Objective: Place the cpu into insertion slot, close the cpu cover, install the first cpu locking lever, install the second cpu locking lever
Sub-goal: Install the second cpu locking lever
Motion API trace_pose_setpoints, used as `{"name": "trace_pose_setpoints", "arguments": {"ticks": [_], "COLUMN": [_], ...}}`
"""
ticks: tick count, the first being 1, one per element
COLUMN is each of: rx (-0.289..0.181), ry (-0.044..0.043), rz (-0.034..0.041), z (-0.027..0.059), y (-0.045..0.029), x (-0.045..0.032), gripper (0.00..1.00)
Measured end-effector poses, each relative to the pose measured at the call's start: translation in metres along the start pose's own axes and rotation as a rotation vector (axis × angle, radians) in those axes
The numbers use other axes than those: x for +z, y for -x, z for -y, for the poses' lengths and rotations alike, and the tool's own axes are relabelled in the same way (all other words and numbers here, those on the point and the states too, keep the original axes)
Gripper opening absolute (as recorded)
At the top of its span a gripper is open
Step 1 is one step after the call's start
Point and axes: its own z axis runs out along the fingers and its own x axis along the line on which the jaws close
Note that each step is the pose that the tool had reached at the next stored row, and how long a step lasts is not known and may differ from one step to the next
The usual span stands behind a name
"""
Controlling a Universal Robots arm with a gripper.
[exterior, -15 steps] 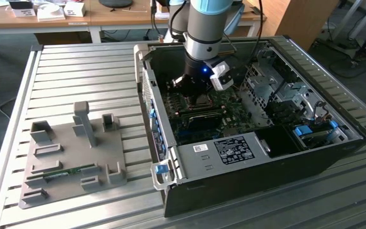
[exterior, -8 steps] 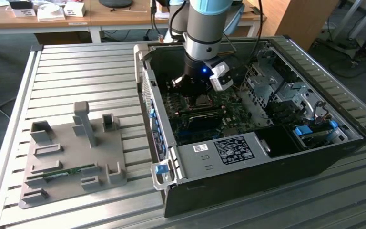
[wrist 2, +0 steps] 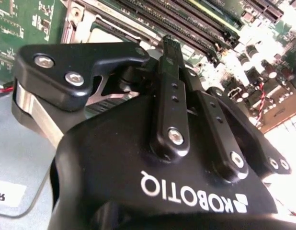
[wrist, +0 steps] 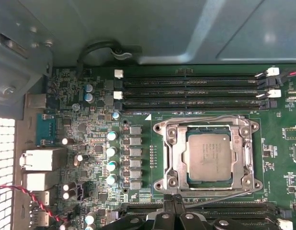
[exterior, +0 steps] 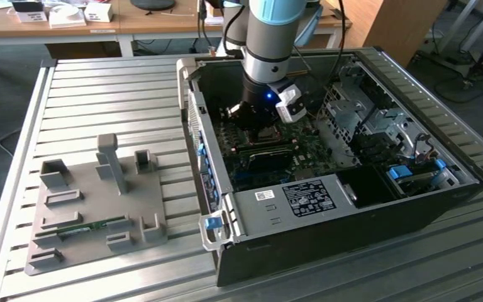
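The cpu, a greyish-gold square chip, lies flat in the insertion slot on the green motherboard. The silvery cpu cover is folded down over it, and the chip shows through its window. One thin wire locking lever runs along the socket's edge nearest the memory slots, and another along the opposite edge. My gripper is shut with its fingertips together, right at the socket edge beside that second lever. It holds nothing that I can see. In the exterior view the gripper reaches down into the black computer case.
Long memory slots run beside the socket, and the case wall rises behind them. Capacitors and port blocks crowd the board. On the slatted table, a grey fixture plate holds a green memory stick.
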Motion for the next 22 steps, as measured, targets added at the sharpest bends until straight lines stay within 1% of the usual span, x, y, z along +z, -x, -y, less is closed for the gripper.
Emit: {"name": "trace_pose_setpoints", "arguments": {"ticks": [6,10,16,19,22], "rx": [0.000,0.000,-0.001,-0.001,-0.001], "ry": [0.0000,0.0002,0.0006,0.0006,0.0002], "rz": [0.0010,0.0020,0.0114,0.0131,0.0130], "z": [0.0004,0.0004,0.0007,0.0008,0.0009], "y": [-0.0006,-0.0012,-0.0069,-0.0075,-0.0076], "x": [0.0057,0.0067,0.0083,0.0098,0.0104], "gripper": [0.11,0.11,0.11,0.11,0.11]}}
